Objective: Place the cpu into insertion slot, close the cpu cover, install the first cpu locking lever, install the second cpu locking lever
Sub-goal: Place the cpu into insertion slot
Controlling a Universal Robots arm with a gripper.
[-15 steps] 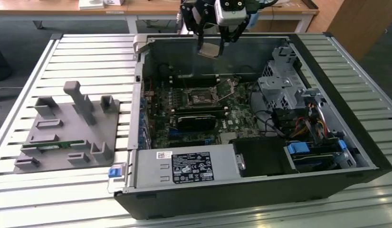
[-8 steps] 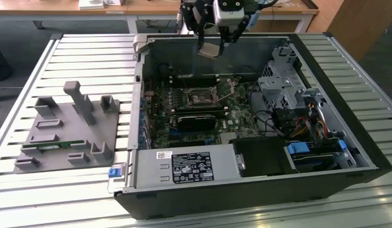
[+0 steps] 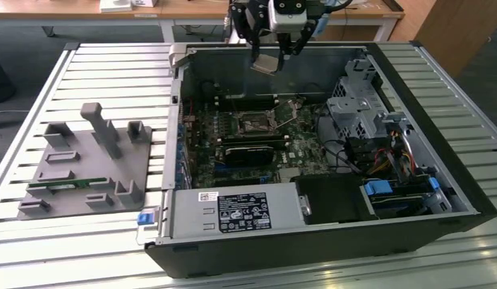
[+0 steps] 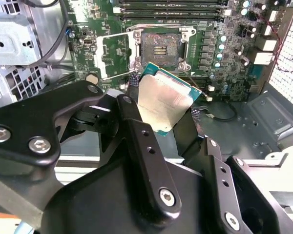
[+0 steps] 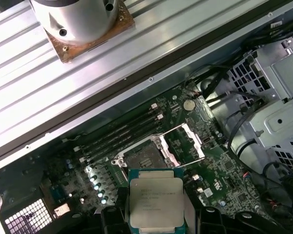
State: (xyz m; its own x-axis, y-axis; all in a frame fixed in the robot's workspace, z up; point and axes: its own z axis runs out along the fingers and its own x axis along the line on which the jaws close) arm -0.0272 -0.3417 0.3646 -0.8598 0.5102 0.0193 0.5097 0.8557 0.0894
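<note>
The black two-finger gripper (image 3: 269, 58) pinches the flat square silver-faced cpu (image 4: 163, 100) by two opposite edges, tilted, in free air well above the bare dark-centred square insertion slot (image 4: 160, 48), beside which the thin silver frame-shaped cpu cover (image 5: 194, 141) lies swung open

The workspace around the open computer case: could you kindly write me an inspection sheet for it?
Surface: slatted metal table, carrying the open computer case.
Job's things: cpu held over the case, not seated; insertion slot bare; cpu cover swung open.
Clutter: grey fixture tray on the exterior view's left, a green circuit strip in it.
Grippers: gripper shut on the cpu.
Cables: coloured wires bundled inside the case, on the exterior view's right.
Surroundings: wooden desks behind the table.
</note>
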